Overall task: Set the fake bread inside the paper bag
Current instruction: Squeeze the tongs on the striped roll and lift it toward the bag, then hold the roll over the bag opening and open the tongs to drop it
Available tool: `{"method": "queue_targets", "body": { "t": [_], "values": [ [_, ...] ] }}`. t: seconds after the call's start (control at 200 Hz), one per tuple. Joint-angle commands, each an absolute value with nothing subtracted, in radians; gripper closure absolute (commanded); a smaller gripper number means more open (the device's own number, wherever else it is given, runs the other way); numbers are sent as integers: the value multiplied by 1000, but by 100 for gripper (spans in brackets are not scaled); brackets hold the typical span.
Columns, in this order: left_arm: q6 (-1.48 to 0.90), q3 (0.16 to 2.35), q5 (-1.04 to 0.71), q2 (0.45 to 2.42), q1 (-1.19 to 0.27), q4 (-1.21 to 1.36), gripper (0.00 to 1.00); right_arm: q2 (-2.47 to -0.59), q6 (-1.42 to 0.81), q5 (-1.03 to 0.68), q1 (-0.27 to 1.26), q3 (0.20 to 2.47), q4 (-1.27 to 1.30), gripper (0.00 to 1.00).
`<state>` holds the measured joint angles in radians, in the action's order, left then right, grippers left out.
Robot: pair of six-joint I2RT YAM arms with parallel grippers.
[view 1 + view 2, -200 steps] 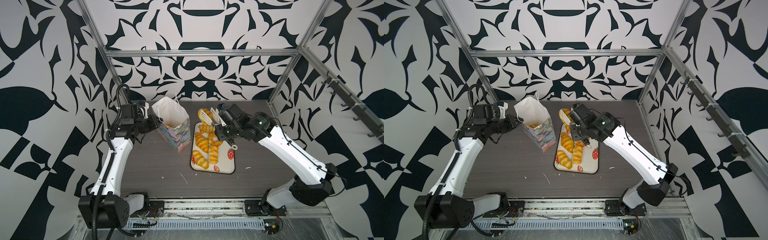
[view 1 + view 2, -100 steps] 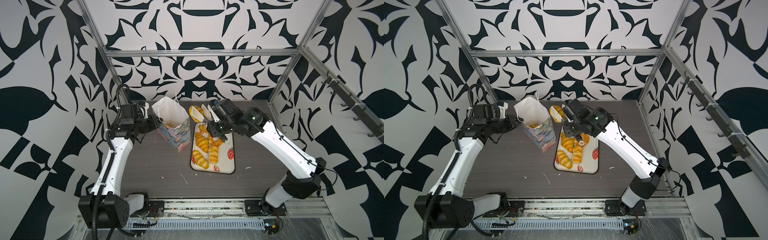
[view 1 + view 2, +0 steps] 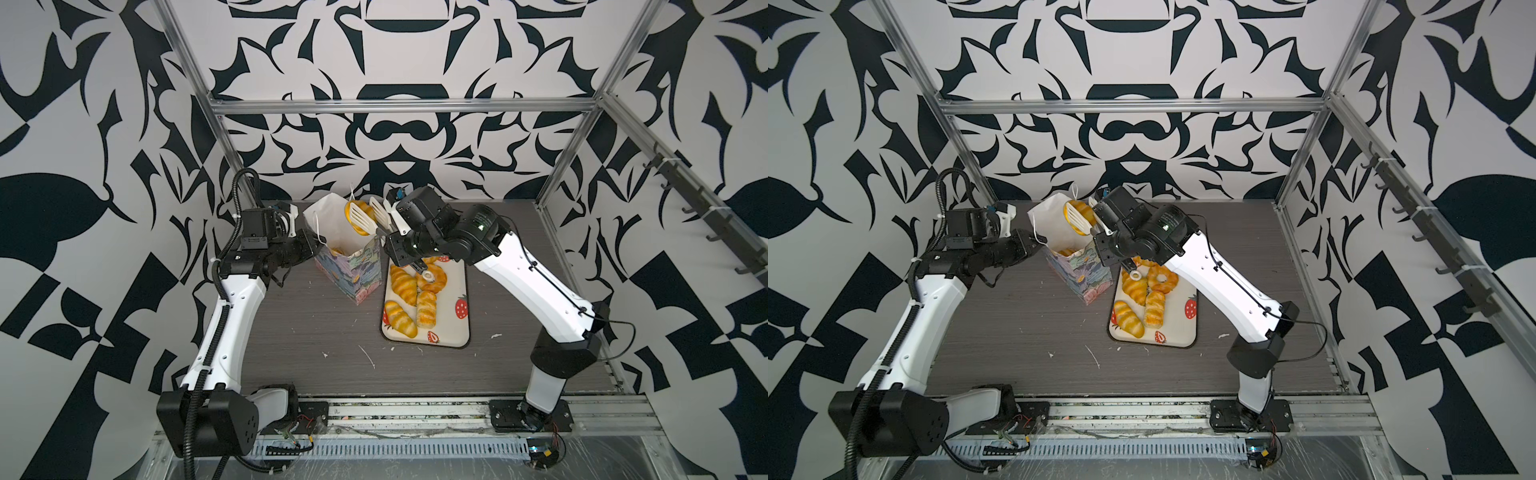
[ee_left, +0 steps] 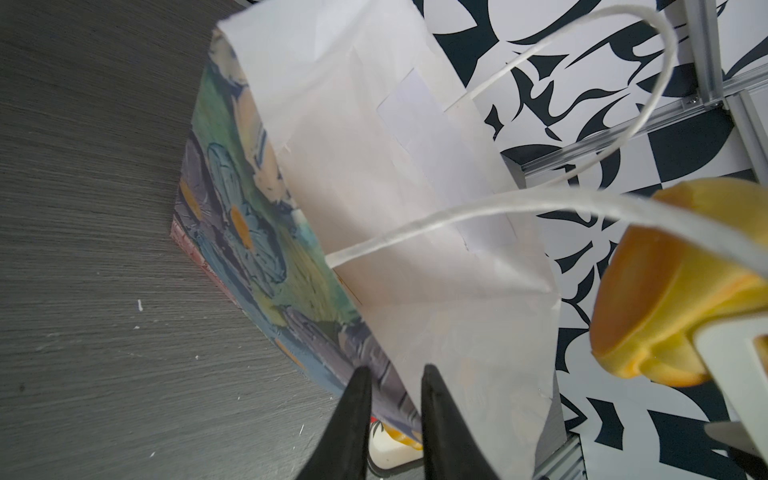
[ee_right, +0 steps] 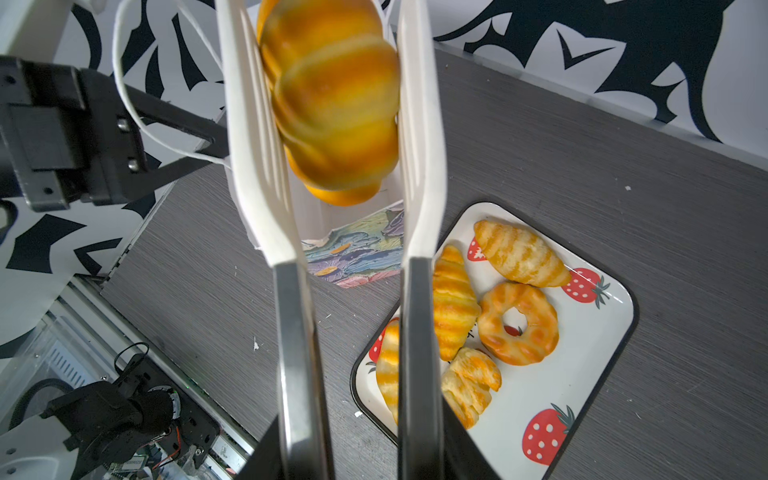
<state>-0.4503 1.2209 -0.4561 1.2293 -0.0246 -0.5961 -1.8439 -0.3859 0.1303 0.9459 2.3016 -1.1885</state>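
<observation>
While left gripper (image 4: 395, 370) stays part open beside bag (image 3: 349, 266) rim, right gripper (image 3: 368, 216) clamps roll (image 5: 332, 108) above bag mouth. Roll looks light, glossy, likely squashy: may slip, best gripped across middle. Other bread (image 5: 517, 324) lies on tray (image 3: 459, 332).

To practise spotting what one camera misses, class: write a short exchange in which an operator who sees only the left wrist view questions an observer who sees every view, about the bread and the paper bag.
Operator: What carries the yellow roll at my view's edge?
Observer: The right gripper; its white tongs are shut on it.
Operator: Is anything inside the paper bag? I see only its wall.
Observer: Yes. In both top views one golden piece lies at the bottom.
</observation>
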Motion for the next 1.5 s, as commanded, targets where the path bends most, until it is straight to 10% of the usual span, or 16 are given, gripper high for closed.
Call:
{"method": "queue_targets", "body": {
  "t": [0.0,1.49],
  "values": [
    [-441,1235,-454,1208,-28,-619,75,-1843,-366,133,958,2381,-1179,56],
    [-438,1229,-461,1208,-28,-618,75,-1906,-366,118,963,2318,-1135,47]
  ]
}}
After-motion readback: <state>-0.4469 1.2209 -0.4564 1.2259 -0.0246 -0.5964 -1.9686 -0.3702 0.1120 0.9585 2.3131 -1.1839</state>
